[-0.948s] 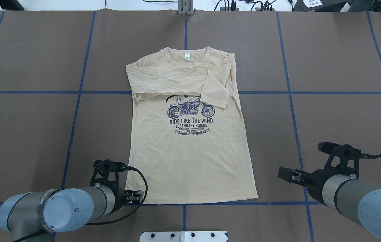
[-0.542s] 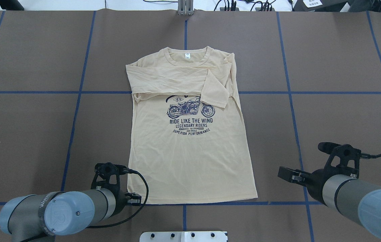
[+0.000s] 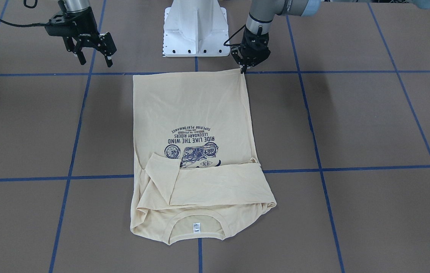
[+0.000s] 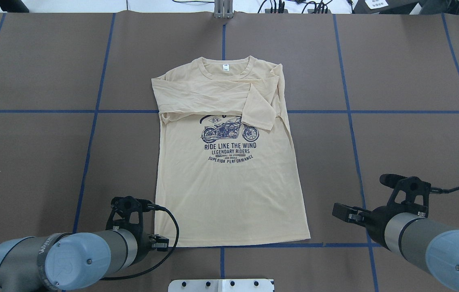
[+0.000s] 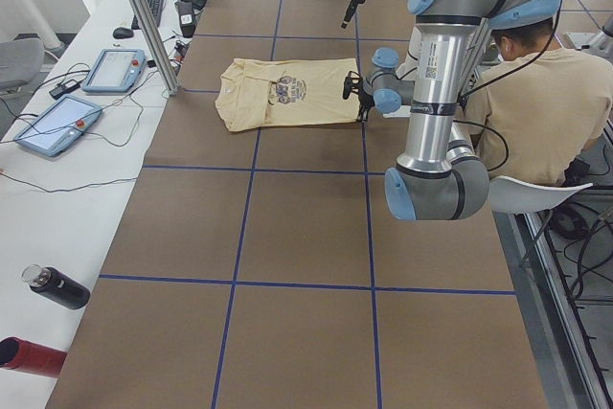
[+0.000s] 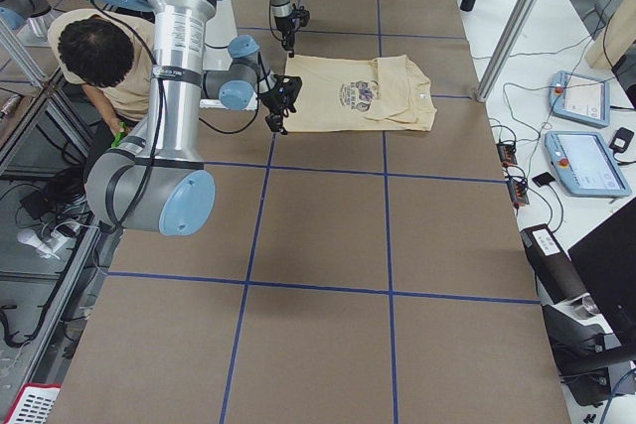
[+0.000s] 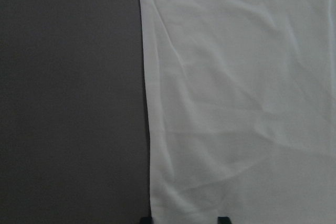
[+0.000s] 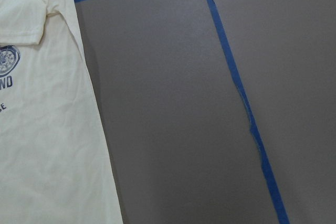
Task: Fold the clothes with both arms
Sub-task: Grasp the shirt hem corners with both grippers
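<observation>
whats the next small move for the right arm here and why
Probably shift the right gripper across and down to the T-shirt's free hem corner. The left gripper sits at its own hem corner, jaws closed on it, while the right one hangs open over bare table, apart from the cloth. Both corners likely need gripping before folding.

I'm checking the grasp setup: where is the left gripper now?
In the front-facing view, the left gripper is on the view's right, at the hem corner of the shirt, close to the white base.
</observation>
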Controlling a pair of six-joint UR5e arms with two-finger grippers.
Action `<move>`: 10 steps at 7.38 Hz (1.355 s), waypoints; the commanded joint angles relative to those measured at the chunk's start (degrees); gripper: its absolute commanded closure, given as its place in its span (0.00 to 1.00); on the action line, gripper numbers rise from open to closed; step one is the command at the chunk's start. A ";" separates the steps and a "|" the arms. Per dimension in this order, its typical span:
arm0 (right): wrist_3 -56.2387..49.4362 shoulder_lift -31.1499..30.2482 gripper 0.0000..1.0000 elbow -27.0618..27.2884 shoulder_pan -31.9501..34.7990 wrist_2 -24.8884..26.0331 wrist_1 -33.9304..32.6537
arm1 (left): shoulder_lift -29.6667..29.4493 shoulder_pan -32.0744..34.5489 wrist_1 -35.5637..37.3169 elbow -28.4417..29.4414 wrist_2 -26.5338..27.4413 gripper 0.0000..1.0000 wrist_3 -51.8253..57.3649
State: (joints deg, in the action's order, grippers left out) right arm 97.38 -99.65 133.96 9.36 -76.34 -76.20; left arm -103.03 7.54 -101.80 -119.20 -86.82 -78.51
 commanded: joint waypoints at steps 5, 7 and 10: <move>5.54 7.89 0.30 -8.02 -7.25 8.49 -1.67 | -0.94 -0.42 5.56 -3.59 -1.51 1.00 0.11; 5.45 8.86 0.30 -8.37 -7.43 8.14 -1.84 | -1.74 -0.42 5.47 -2.53 -1.69 1.00 0.11; 6.24 12.55 0.45 -10.46 -9.00 9.36 -4.57 | -1.74 -0.42 5.30 -2.70 -1.77 1.00 0.11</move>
State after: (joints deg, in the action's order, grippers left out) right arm 103.38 -88.30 124.72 1.03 -67.64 -80.19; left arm -104.73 7.12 -96.45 -121.80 -88.55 -78.40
